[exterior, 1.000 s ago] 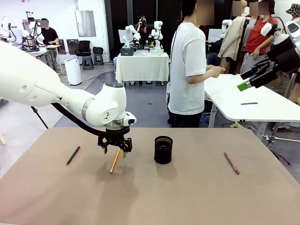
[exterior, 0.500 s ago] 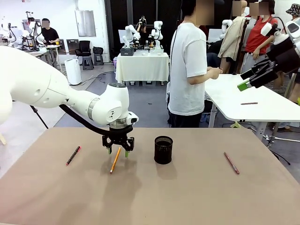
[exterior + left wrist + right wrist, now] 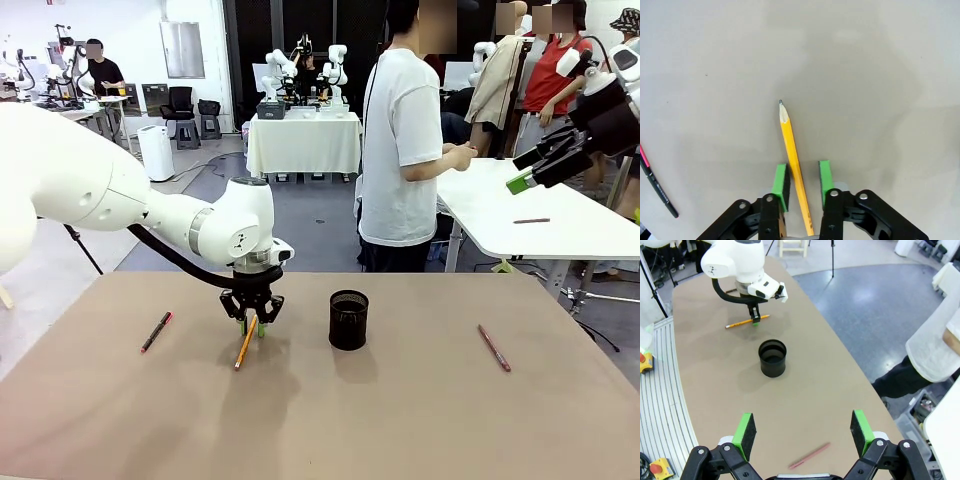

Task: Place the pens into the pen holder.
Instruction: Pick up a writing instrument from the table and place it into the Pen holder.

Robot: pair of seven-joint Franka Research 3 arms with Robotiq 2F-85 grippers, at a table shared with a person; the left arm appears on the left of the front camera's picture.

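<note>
The yellow-orange pencil lies on the brown table, left of the black mesh pen holder. My left gripper is down over its far end. In the left wrist view the pencil runs between the green pads, which stand narrowly apart with a gap on one side. The black pen with the pink-red end lies farther left. Right of the holder lies the reddish-brown pen. My right gripper hangs open, high at the right. Its wrist view looks down on the holder.
A person in a white shirt stands beyond the far edge, beside a white side table at the right. The brown table has bare room in front and between holder and reddish-brown pen.
My left gripper has shifted slightly right and lowered onto the pencil, and its fingers have narrowed around it. The right arm has not moved.
</note>
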